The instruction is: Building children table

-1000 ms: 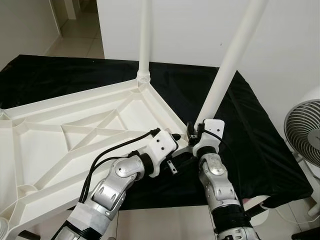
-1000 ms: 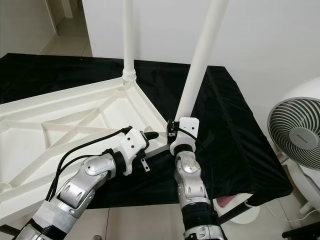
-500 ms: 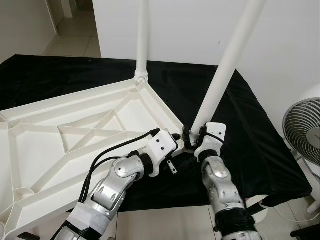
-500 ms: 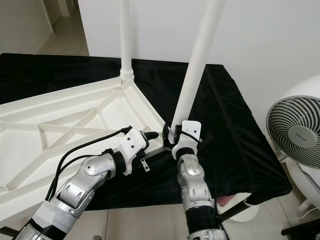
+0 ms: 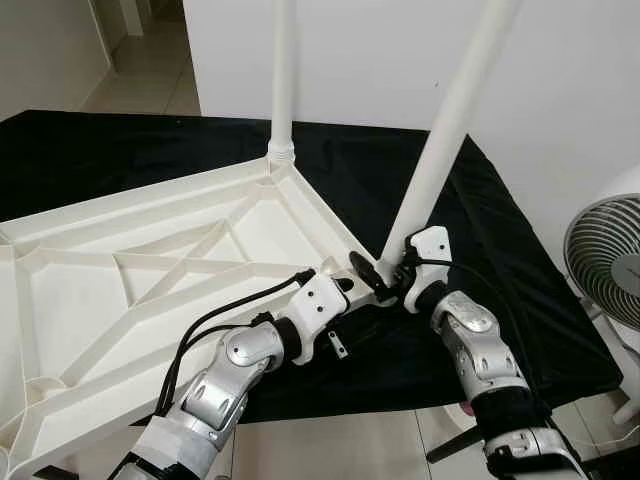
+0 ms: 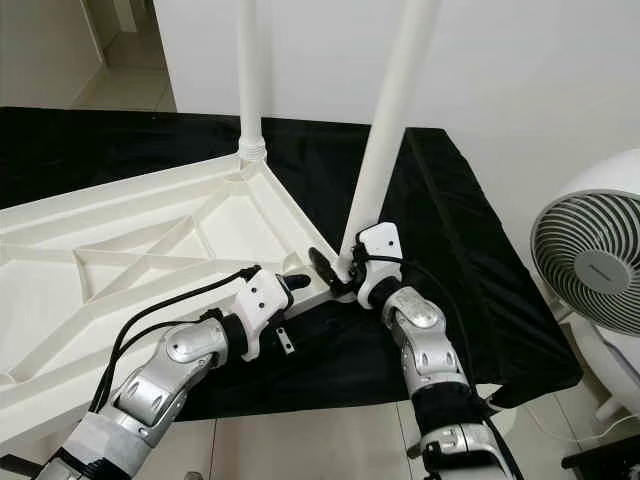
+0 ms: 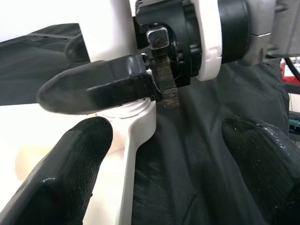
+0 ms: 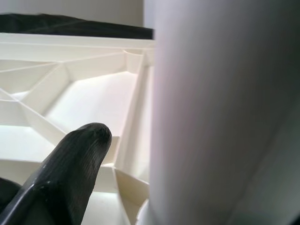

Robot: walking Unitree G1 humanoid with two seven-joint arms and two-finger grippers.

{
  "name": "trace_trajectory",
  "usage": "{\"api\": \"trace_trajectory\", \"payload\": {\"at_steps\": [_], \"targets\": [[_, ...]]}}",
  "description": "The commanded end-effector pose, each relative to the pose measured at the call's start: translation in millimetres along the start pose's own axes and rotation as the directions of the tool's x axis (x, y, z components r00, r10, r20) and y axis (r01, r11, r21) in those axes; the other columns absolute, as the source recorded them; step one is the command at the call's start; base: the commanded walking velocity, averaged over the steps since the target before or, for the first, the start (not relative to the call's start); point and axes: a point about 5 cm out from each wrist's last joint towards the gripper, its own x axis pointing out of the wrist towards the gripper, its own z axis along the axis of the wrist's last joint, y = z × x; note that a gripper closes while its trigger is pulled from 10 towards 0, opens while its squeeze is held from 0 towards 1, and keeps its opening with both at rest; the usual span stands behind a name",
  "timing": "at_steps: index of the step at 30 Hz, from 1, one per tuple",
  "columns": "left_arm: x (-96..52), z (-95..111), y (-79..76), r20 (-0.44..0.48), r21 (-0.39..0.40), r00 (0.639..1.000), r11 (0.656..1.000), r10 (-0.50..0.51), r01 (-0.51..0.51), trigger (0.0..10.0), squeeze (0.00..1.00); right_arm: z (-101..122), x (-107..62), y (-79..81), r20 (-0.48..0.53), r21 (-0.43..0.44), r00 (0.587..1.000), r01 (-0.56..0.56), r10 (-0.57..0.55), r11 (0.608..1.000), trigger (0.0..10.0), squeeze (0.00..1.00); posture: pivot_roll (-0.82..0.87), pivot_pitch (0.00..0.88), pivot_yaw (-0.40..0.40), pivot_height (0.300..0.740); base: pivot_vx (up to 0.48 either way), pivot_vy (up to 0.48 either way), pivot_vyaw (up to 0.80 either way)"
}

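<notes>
White plastic tabletop (image 5: 150, 270) lies upside down, ribbed underside up, on a black cloth (image 5: 480, 240) that covers a raised surface; the cloth hangs over the near and right edges. One table leg (image 5: 283, 70) stands upright in the far corner socket, seated straight. A second leg (image 5: 445, 120) rises at a lean from the near right corner of the tabletop, its foot at the corner socket. Right gripper (image 5: 385, 275) sits at the base of this leaning leg, fingers apart on either side of it; the right wrist view shows one black finger (image 8: 70, 164) close beside the leg's white shaft (image 8: 220, 112), but contact on the other side is hidden, so cannot tell if it is clamped. Left gripper (image 5: 350, 283) is at the rim of the tabletop just beside that same corner, fingers spread wide; in the left wrist view its two fingertips (image 7: 70, 178) frame the tabletop edge and the dark cloth, with the right gripper's finger crossing just ahead. Room: white wall (image 5: 380, 50) directly behind the surface, pale tiled floor (image 5: 150, 70) at far left toward a doorway, a white fan (image 5: 605, 260) standing at the right edge.
</notes>
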Motion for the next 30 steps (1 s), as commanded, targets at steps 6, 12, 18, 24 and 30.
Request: {"api": "trace_trajectory", "payload": {"at_steps": [6, 12, 18, 24, 30], "targets": [[0.9, 0.6, 1.3, -0.007, 0.024, 1.0, 1.0, -0.007, 0.007, 10.0, 0.0, -5.4, 0.6, -3.4, -0.005, 0.016, 1.0, -0.022, 0.022, 1.0, 4.4, 0.0, 0.12, 0.022, -0.059, 0.74, 0.0, 0.0, 0.0], [-1.5, 3.4, 3.0, 0.0, 0.048, 1.0, 0.999, -0.019, 0.019, 10.0, 0.0, -15.2, -6.2, -13.3, -0.045, 0.023, 0.998, -0.046, 0.047, 0.999, 0.0, 0.0, 0.13, 0.023, -0.058, 0.74, 0.0, 0.0, 0.0], [-4.6, 0.4, 3.0, -0.017, 0.057, 1.0, 0.998, -0.026, 0.027, 10.0, 0.0, -27.0, -13.1, -16.5, -0.062, 0.047, 0.997, -0.034, 0.037, 0.998, 0.0, 0.0, 0.13, 0.026, -0.055, 0.74, 0.0, 0.0, 0.0], [-5.9, 0.6, 1.9, -0.014, 0.049, 1.0, 0.999, -0.022, 0.023, 10.0, 0.0, -35.7, -14.7, -19.4, -0.1, 0.054, 0.991, 0.094, -0.088, 0.994, 0.0, 0.0, 0.14, 0.032, -0.055, 0.74, 0.0, 0.0, 0.0], [-6.1, 0.4, 0.7, -0.015, 0.04, 1.0, 0.999, -0.023, 0.023, 10.0, 0.0, -38.3, -10.9, -9.2, -0.111, 0.14, 0.973, 0.216, -0.201, 0.966, 0.0, 0.0, 0.13, 0.032, -0.054, 0.74, 0.0, 0.0, 0.0]]}}
